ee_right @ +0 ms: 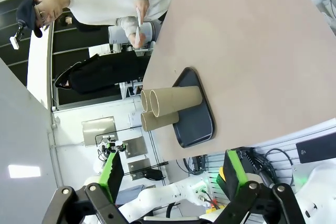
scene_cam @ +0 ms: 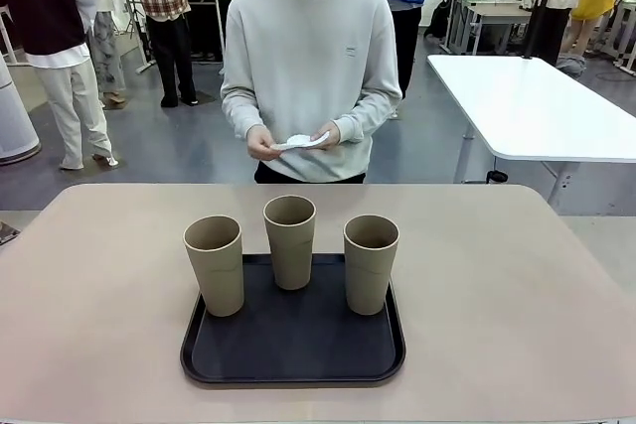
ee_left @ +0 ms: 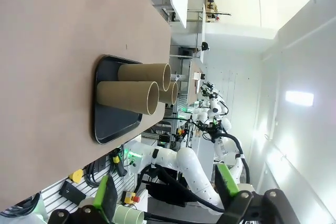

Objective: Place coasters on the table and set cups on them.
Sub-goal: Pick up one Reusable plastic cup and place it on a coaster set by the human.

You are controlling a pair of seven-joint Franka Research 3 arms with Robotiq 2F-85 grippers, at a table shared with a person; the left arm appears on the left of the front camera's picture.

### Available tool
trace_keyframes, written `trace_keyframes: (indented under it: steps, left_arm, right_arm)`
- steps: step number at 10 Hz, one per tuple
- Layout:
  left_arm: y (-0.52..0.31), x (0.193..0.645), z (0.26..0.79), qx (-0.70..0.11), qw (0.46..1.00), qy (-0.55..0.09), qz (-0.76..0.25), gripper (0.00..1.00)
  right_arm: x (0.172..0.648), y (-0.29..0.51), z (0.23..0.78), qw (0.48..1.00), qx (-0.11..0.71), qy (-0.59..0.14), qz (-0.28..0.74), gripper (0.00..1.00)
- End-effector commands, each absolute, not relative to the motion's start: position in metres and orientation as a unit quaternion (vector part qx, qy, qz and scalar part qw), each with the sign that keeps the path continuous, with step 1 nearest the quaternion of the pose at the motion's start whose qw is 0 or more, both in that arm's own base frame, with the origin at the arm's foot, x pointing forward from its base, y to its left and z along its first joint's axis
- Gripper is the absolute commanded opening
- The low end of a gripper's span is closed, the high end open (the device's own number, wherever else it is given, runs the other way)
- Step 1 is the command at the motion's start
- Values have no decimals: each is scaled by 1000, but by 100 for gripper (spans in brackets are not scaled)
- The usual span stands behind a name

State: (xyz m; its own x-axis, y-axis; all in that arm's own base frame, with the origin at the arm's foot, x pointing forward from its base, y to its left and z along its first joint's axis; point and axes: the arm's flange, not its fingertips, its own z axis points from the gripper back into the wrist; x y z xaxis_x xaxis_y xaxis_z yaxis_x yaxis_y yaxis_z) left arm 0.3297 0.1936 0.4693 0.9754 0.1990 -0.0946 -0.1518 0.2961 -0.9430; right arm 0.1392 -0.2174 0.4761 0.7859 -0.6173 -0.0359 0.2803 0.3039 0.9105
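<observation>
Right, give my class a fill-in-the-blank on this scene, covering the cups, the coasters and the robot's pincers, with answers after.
1. On the black tray stand ____ tan cups.
2. Every cup stands ____, mouth up.
3. The coasters in the person's hands are ____ in colour.
4. The left pincer and the right pincer both have their jaws ____.

Missing words: three; upright; white; open.

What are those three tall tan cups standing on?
The three tall matte tan tumblers stand on a black rounded-square tray, itself on the beige tabletop. Only tray shows around their bases; whatever lies directly beneath each is hidden.
</observation>
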Motion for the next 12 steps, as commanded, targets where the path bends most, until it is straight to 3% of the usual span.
trace_keyframes:
  steps: [1,12]
  left_arm:
    - [195,329,470,-588,801,-23,109,100]
    - [195,329,470,-588,801,-23,109,100]
  right_arm:
    - [139,-218,479,786,526,-172,-275,100]
    - [139,-218,479,786,526,-172,-275,100]
